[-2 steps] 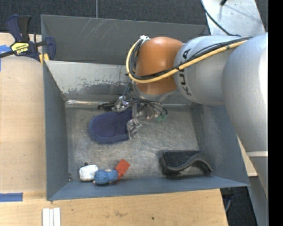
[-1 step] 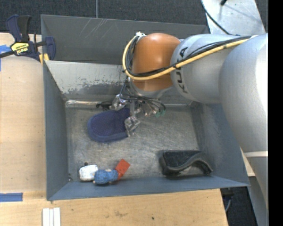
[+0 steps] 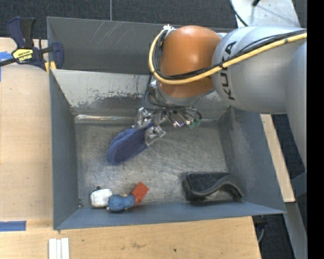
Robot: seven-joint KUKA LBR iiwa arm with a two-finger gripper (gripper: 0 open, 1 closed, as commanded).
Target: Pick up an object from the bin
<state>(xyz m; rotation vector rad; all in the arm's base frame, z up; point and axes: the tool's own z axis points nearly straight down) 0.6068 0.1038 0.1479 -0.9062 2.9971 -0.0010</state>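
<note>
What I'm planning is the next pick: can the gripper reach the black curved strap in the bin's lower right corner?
Probably yes: nothing lies on the black curved strap, and open floor separates it from the gripper.

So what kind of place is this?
Probably a robot testing lab: a big KUKA arm reaches into a grey metal bin holding odd bits, like a blue cloth thing and a dark strap.

Even overhead light, pale sheen on the bin's rear wall.

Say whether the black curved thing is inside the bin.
Inside: the black curved thing lies on the floor of the bin, by its near wall.
</note>
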